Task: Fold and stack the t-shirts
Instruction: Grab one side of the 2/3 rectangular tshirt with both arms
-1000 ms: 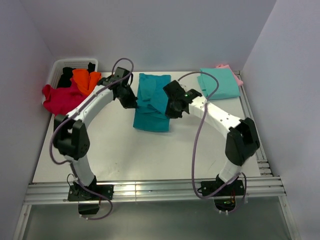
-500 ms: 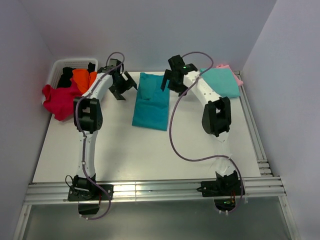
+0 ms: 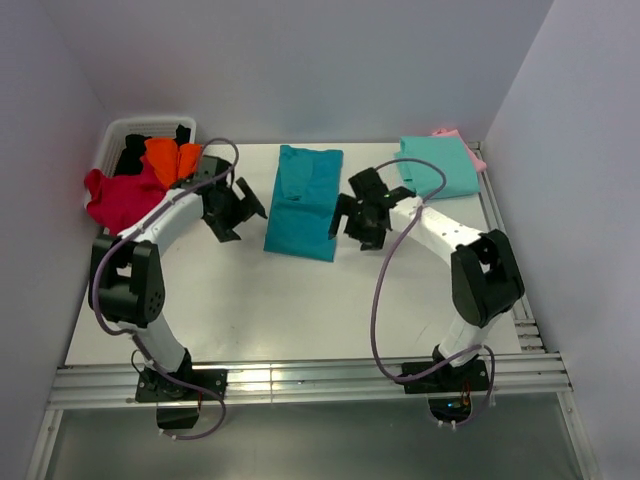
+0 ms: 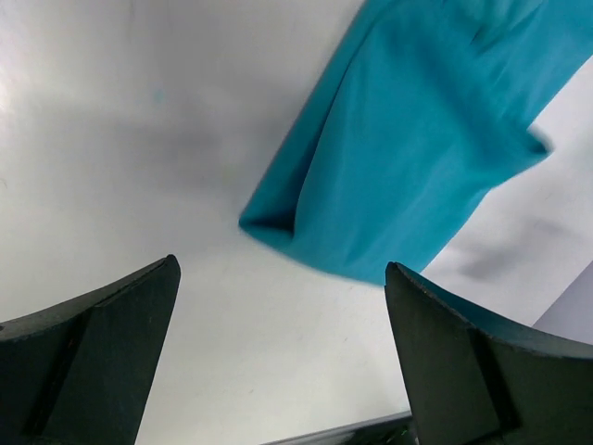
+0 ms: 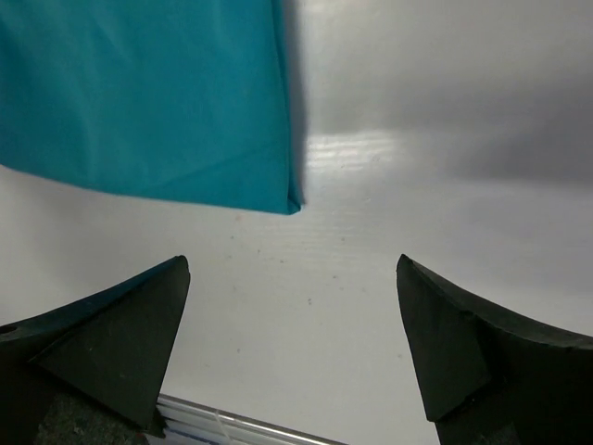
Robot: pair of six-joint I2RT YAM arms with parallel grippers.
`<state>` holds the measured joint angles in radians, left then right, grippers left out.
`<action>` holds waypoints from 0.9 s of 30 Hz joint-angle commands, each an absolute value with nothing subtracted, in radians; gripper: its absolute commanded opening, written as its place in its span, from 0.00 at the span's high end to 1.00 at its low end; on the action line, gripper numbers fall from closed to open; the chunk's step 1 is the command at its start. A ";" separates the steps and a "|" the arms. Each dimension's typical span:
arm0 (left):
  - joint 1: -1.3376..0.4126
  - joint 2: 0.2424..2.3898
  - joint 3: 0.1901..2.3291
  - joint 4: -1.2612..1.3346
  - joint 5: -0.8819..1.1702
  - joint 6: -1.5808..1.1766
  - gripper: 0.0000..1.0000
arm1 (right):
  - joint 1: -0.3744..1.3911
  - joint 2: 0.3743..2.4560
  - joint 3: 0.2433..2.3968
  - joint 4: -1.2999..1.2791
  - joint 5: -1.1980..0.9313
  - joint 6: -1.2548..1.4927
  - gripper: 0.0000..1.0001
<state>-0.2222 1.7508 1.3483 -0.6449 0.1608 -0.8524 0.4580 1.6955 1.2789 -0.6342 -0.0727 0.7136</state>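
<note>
Basket: white plastic slotted basket (image 3: 118, 133), far left of the folded teal-blue cloth t-shirt (image 3: 303, 205), holds a black t-shirt (image 3: 132, 155); orange t-shirt (image 3: 170, 158) and crimson t-shirt (image 3: 118, 197) spill over its rim.
Stack: mint-green t-shirt (image 3: 438, 165) folded atop pink t-shirt (image 3: 470, 150), right of the teal-blue one.
Left gripper (image 4: 280, 278): spread wide, empty, just left of it.
Right gripper (image 5: 292, 264): spread wide, empty, just right of it.

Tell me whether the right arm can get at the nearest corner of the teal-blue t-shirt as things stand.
Probably yes: the right end effector is open beside the teal-blue t-shirt, and only bare table lies between it and that corner.
</note>
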 commanded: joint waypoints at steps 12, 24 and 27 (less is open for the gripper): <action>-0.354 1.775 1.203 -0.515 0.109 -0.907 0.03 | 0.581 1.819 1.262 -0.443 -0.035 0.785 0.02; -0.354 1.839 1.175 -0.558 0.009 -0.936 0.07 | 0.581 1.885 1.269 -0.427 -0.040 0.790 0.02; -0.357 1.842 1.128 -0.543 0.003 -0.946 0.14 | 0.581 1.888 1.256 -0.419 -0.038 0.788 0.03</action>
<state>-0.3504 1.8294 1.1770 -0.5480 0.0422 -0.9279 0.5846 1.8755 1.2522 -0.4549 -0.0605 0.7872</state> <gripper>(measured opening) 0.878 0.974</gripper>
